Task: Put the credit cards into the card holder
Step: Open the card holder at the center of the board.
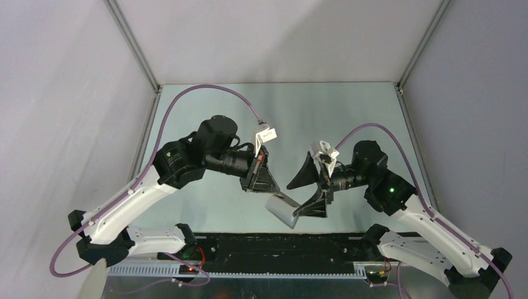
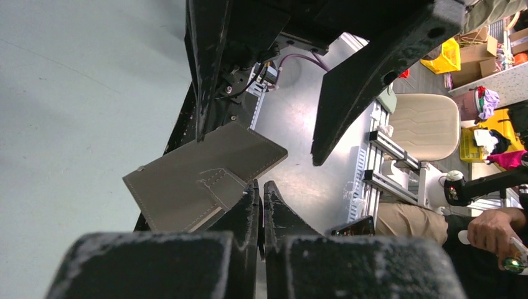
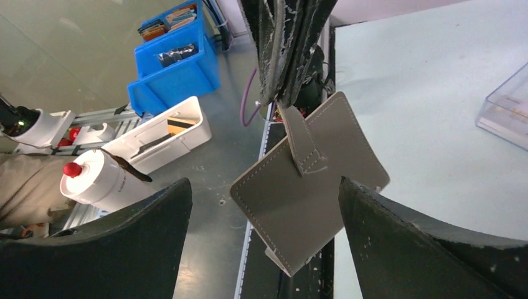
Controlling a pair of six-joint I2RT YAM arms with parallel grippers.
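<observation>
Grey-brown leather hangs between the arms. The card holder (image 3: 311,205) dangles in mid-air at the centre of the right wrist view, over the near edge of the desk (image 3: 436,75). It is carried only by its tab (image 3: 300,140), on which the left end effector (image 2: 261,193) is clamped tight. The right end effector (image 3: 261,187) gapes wide, one finger on either side of the wallet, touching nothing.

We think that thin pinch is the weak point. If the right fingers close off-centre, they could twist the tab free and drop the holder off the desk. Squeezing both faces would keep the wallet flat and leave no mouth for cards. We cannot make out the credit cards; only a clear box (image 3: 505,103) shows at the right edge.
</observation>
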